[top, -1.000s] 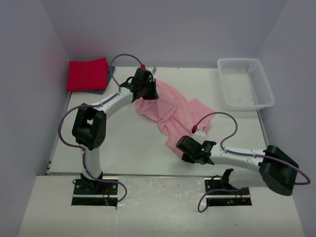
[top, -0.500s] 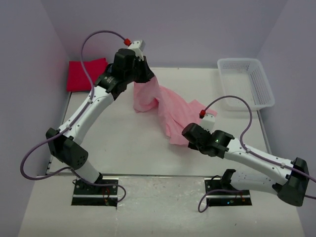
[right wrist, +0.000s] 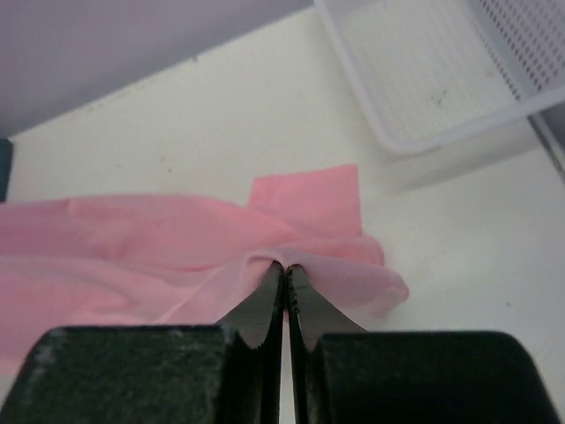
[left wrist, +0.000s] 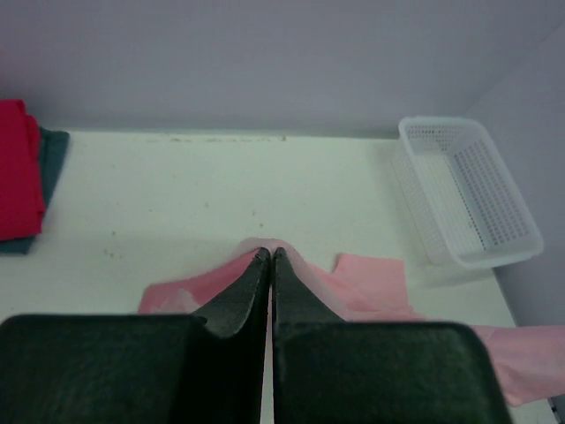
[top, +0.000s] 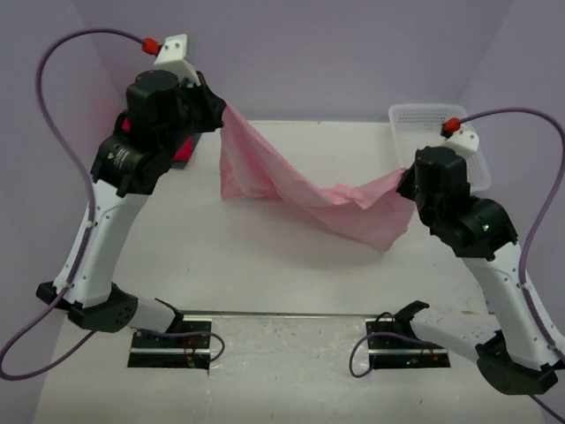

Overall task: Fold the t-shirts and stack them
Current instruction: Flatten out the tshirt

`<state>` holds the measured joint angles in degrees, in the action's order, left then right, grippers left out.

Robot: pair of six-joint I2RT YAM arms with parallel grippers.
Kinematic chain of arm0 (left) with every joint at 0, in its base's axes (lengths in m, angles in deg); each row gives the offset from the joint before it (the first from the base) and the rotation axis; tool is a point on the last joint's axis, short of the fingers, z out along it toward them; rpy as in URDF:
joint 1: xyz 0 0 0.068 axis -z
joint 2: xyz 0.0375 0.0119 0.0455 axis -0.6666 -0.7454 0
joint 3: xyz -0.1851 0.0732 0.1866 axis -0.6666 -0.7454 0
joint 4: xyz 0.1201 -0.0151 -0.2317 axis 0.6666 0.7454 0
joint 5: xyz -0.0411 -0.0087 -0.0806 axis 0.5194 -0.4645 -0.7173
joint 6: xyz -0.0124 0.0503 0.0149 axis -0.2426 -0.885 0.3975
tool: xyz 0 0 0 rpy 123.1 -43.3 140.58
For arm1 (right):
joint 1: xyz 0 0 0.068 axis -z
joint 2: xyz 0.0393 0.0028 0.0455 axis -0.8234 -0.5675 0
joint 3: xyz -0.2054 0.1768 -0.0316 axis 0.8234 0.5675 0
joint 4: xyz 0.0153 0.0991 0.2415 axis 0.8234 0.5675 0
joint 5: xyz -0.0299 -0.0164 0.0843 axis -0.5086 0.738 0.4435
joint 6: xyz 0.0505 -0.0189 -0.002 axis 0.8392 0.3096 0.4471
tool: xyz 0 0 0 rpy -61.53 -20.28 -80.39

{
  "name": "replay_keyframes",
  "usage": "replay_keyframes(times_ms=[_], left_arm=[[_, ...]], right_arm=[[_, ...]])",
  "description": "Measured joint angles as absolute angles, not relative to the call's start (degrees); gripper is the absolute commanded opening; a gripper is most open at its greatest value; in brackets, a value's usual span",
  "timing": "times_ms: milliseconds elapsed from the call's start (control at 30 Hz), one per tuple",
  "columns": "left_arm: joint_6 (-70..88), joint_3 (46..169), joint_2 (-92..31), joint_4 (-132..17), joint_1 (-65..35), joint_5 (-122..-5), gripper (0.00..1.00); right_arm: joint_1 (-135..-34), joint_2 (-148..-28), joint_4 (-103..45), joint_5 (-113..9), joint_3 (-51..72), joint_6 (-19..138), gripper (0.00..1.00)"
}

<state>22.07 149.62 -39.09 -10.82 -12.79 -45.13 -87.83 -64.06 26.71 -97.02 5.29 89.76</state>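
Pink t-shirt (top: 300,190) now raised and stretched between left tool (top: 221,111) and right tool (top: 407,182), both pinching it.

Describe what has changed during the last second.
The left tool and right tool rose and spread apart, both still shut on the pink t-shirt, which now hangs stretched between them. The folded red t-shirt and white mesh basket stayed put.

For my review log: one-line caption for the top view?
Left hand and right hand hold the pink t-shirt hanging between them above the table.
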Motion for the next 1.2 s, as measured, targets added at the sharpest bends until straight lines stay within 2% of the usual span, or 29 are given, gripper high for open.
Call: replay_keyframes(times_ms=[167, 367, 633, 833, 1200], left_arm=[[20.21, 154.19, -29.94, -5.14, -12.79, -37.7, 0.0], [17.24, 155.31, -22.37, 0.35, -12.79, -30.49, 0.0], [12.67, 155.7, -14.72, 1.51, -12.79, -27.93, 0.0], [11.67, 155.96, -7.99, -1.25, -12.77, -31.19, 0.0], [11.71, 158.24, -7.31, -5.22, -12.79, -39.56, 0.0]], right_arm=[[-82.28, -70.96, 26.42, -96.89, -13.42, 79.66, 0.0], [-81.56, -79.05, 25.86, -96.19, -29.97, 68.6, 0.0], [-81.67, -80.27, 25.02, -88.3, -48.79, 60.47, 0.0], [-81.71, -72.73, 24.06, -76.52, -52.11, 59.09, 0.0], [-81.67, -62.68, 22.51, -58.12, -52.57, 59.4, 0.0]])
